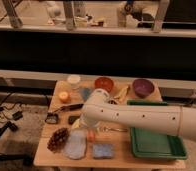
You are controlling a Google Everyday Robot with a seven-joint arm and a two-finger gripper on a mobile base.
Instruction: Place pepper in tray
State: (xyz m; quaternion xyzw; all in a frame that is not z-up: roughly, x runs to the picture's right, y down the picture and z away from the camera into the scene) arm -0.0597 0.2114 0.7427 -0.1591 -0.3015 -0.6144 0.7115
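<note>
The pepper [91, 135] is a small orange-red sliver on the wooden table [116, 160], left of the tray and mostly hidden under my arm. The green tray [156, 144] sits at the table's right front with nothing in it. My white arm reaches in from the right across the tray's left rim. Its gripper [89, 128] points down right over the pepper and stands open. I cannot see whether the fingers touch the pepper.
At the back stand a white cup [74, 80], an orange-red bowl [104, 83], a banana [122, 93] and a purple bowl [143, 87]. A round orange fruit [64, 96] and a black tool [66, 107] lie left. A brown cluster [57, 139], grey pouch [75, 146] and blue sponge [103, 150] lie in front.
</note>
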